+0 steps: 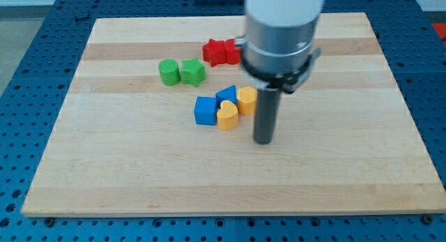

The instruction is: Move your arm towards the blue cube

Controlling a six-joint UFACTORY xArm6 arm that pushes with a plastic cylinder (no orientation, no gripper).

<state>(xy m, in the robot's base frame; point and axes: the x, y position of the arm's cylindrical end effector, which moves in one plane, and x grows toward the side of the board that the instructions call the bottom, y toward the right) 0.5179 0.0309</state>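
The blue cube (205, 110) sits near the board's middle. A yellow heart block (227, 116) touches its right side, with a second blue block (226, 95) and a yellow block (246, 100) just above and to the right. My tip (263, 141) rests on the board to the right of this cluster and slightly below it, a short gap from the yellow heart and further from the blue cube.
A green round block (168, 72) and a green block (193, 72) lie toward the view's upper left of the cluster. Red blocks (221, 51) lie near the top, partly behind the arm. The wooden board (104, 165) sits on a blue perforated table.
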